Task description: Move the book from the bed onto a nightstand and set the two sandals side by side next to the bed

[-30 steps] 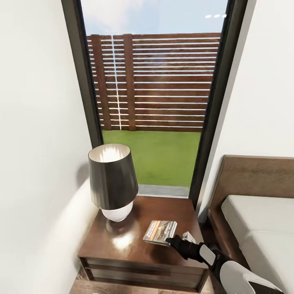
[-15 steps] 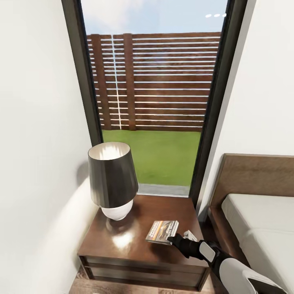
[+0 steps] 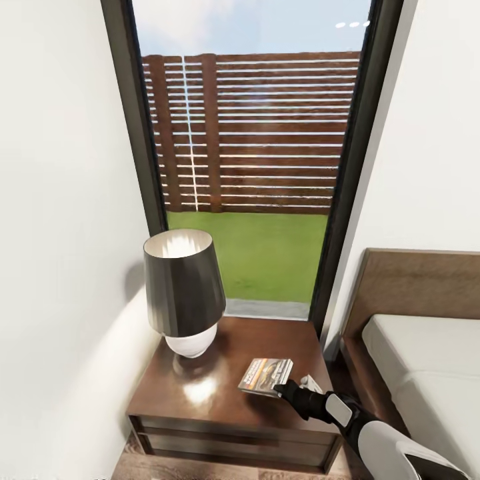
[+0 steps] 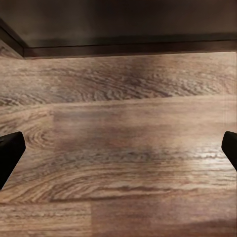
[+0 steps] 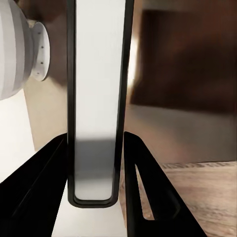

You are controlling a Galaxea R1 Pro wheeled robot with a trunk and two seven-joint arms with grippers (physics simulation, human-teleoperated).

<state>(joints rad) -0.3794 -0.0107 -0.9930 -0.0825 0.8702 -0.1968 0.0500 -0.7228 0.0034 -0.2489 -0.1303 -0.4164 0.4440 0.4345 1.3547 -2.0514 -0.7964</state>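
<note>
The book (image 3: 265,376) lies flat and low over the right front part of the nightstand (image 3: 200,400); I cannot tell whether it touches the glossy top. My right gripper (image 3: 285,389) is shut on its near edge. In the right wrist view the book (image 5: 96,98) stands edge-on between the two black fingers (image 5: 44,187) of the right gripper (image 5: 95,138). The bed (image 3: 427,367) is at the right, with its pale mattress and brown headboard. My left gripper (image 4: 118,153) hangs open over wooden floor, with nothing between its fingers. The sandals are out of view.
A lamp (image 3: 183,287) with a dark shade and a white base stands on the back left of the nightstand, and its base (image 5: 19,49) is close to the book. A tall window rises behind. White walls close in on both sides.
My right gripper and the book have shifted slightly right over the nightstand. The head view has tilted a touch.
</note>
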